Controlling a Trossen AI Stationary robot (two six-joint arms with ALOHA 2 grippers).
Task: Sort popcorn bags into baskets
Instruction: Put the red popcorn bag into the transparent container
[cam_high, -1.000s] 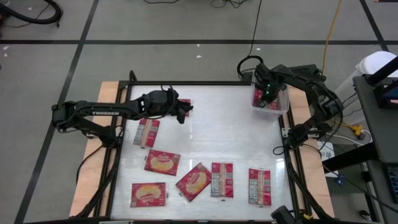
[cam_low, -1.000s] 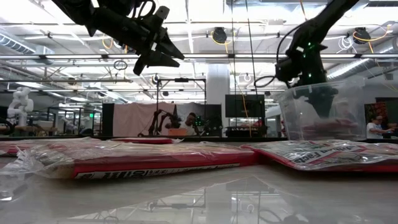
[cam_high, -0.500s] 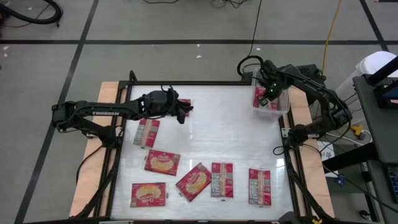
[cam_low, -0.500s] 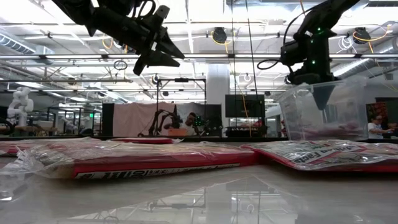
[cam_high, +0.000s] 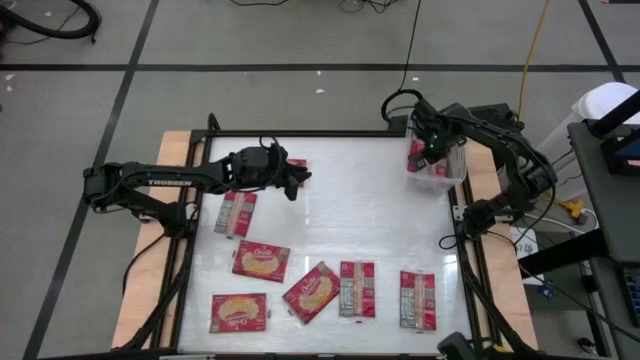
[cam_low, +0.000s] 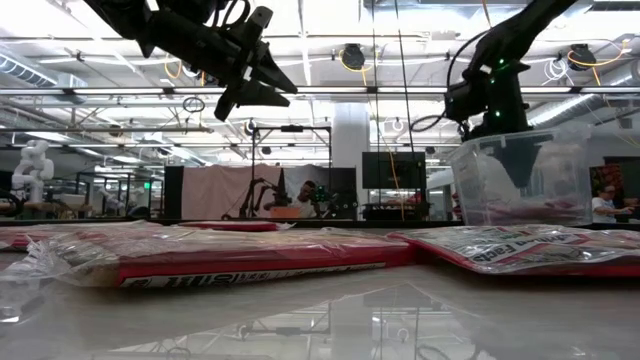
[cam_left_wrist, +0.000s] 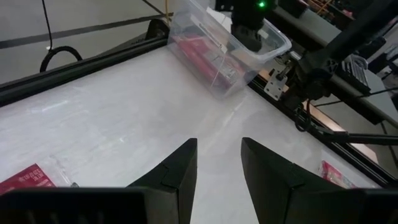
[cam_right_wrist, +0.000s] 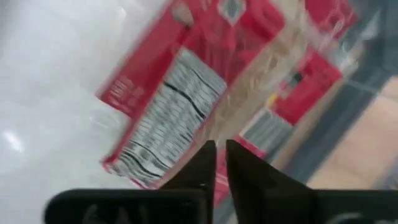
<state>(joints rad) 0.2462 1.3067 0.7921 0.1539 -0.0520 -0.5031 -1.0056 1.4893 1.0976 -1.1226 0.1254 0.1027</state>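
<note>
High view shows six flat red popcorn bags (cam_high: 261, 261) lying loose across the lower and left part of the frame, some with the yellow-tan popcorn picture up and some with the grey-white printed panel up, while more red packets lie inside the clear basket (cam_high: 449, 173) at the upper right. Right gripper (cam_high: 432, 153) hangs over that basket, its fingers a narrow slit apart and holding nothing, where a second ago they were shut. Left gripper (cam_high: 298, 180), upper left of centre, is partly open and empty, unchanged.
</note>
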